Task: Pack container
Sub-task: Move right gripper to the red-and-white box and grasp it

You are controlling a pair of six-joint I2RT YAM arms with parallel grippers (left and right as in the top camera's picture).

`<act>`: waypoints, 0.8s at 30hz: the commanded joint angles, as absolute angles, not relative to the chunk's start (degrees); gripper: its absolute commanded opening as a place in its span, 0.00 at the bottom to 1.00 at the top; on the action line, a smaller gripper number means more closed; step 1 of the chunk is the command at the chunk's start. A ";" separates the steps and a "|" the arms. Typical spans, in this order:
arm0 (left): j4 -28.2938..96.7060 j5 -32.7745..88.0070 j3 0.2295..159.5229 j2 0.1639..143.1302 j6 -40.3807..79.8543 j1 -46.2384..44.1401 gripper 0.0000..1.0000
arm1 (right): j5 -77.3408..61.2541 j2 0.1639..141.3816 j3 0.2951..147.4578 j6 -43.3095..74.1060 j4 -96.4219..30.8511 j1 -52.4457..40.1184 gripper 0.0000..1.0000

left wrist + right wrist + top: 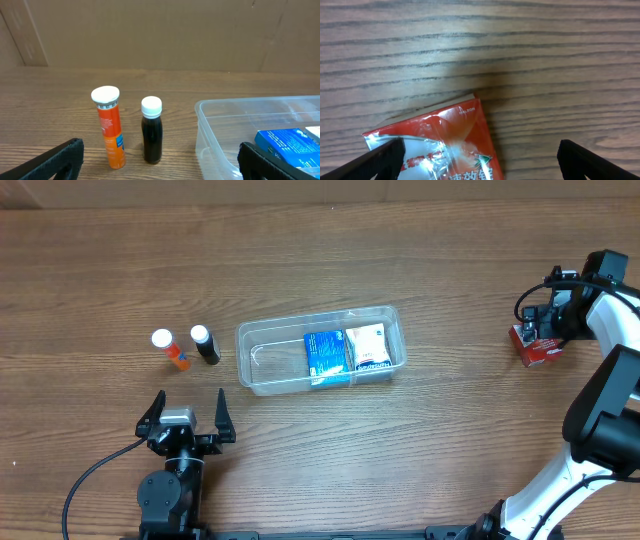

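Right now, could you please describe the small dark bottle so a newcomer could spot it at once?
Find the clear container mid-table. Two white-capped items stand off its left end; the dark bottle is the one nearer it. It is shorter and black, unlike the orange tube.

Orange tube [111,127], white cap, upright on the wooden table [60,95]. Just to its right, apart: dark bottle [151,131], white cap, upright. Far right: clear container [210,125], blue box [287,142] inside. Left gripper [160,147] fingers [57,160] spread wide at near corners.
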State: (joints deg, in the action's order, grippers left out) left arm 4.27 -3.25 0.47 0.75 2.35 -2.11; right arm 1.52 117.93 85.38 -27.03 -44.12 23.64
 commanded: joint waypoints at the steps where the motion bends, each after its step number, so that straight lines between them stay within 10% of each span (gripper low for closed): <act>1: 4.08 -3.18 0.27 0.30 1.43 -1.89 1.00 | 0.75 119.57 85.56 -27.46 -45.76 23.44 1.00; 24: 4.08 -3.18 0.27 0.36 1.43 -1.89 1.00 | -5.48 115.15 84.68 -20.45 -49.60 22.52 1.00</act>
State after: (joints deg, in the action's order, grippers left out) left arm 4.29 -3.25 0.47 0.75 2.35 -2.11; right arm -5.17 117.27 86.70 -21.02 -49.69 22.72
